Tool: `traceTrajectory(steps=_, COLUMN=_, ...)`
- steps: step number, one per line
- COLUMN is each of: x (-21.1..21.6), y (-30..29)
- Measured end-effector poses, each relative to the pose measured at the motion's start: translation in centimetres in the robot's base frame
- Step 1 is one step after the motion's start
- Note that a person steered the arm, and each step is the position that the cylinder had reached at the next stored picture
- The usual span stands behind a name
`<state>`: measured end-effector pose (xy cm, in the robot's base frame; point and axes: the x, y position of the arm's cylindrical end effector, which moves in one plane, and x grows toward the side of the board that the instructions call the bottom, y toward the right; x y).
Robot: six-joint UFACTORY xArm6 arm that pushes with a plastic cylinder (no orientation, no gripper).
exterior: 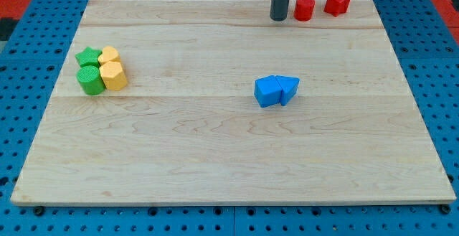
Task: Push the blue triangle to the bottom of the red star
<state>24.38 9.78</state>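
The blue triangle [289, 88] lies near the middle of the wooden board [215, 150], touching a blue cube [268, 91] on its left. The red star [336, 3] sits at the view's top right, with a red cylinder [305, 8] just to its left. My tip [279, 18] is at the view's top, just left of the red cylinder and well above the blue blocks. It touches no block.
At the view's left, a green star [87, 56], a yellow heart-like block [108, 54], a green cylinder [90, 80] and a yellow hexagonal block [113, 76] are clustered together. A blue pegboard [29, 42] surrounds the board.
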Motion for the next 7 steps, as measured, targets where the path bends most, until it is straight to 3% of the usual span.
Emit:
traceTrajectory(steps=2, x=-0.2, y=5.4)
traceTrajectory(steps=3, x=1.8, y=4.2)
traceTrajectory(steps=5, x=10.4, y=6.7)
traceTrajectory(steps=7, x=22.2, y=5.2)
